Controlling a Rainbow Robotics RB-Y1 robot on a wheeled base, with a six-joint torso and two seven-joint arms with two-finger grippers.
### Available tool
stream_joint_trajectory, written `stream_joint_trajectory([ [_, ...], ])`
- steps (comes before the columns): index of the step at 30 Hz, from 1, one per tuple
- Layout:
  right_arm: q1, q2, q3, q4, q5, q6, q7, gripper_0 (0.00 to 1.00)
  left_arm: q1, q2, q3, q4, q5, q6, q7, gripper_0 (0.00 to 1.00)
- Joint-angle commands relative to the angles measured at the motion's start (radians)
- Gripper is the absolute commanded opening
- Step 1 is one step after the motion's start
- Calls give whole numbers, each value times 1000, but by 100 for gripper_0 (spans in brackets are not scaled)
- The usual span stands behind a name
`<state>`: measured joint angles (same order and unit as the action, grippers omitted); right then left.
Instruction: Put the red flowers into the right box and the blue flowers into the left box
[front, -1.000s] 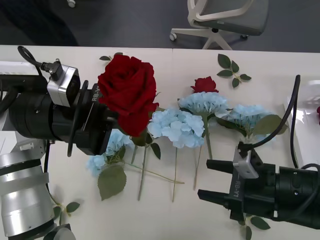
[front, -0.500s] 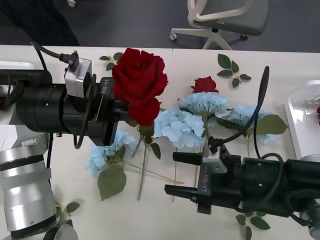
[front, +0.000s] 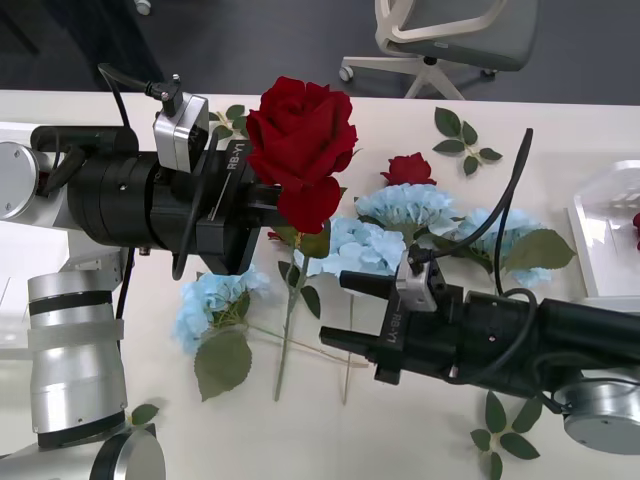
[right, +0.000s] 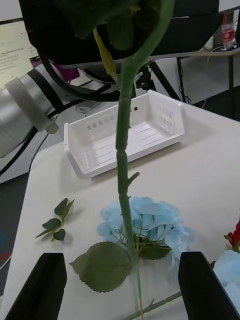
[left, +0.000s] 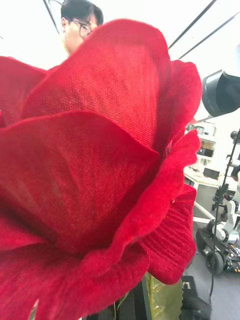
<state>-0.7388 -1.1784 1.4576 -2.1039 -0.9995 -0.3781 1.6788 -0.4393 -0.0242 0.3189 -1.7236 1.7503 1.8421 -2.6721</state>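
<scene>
Rose: one of the red flowers (front: 302, 145), big and velvety, held up high over the table (front: 560, 125), its thin green stem (right: 123, 150) hanging down.
Left gripper (front: 268, 212): jaws shut on the stem.
Right gripper (front: 345, 310): well above the table, jaws spread wide, the stem between them, not touching.
Blue flowers (front: 405, 207): lying on the table.
Left box (right: 125, 137): on the table behind the stem.
</scene>
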Motion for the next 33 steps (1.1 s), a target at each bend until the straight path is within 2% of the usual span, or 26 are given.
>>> stream_joint_trajectory([
  [1, -11, -14, -11, -18, 2, -28, 42, 66, -18, 7, 5, -19, 11, -3, -33, 0],
  [11, -48, 26, -13, 10, -19, -51, 30, 66, -18, 7, 5, -19, 11, -3, -33, 0],
  [23, -122, 172, -11, 174, -39, -50, 5, 66, -18, 7, 5, -19, 11, -3, -33, 0],
  [33, -149, 177, 20, 159, -44, -42, -18, 66, -18, 7, 5, -19, 11, -3, -33, 0],
])
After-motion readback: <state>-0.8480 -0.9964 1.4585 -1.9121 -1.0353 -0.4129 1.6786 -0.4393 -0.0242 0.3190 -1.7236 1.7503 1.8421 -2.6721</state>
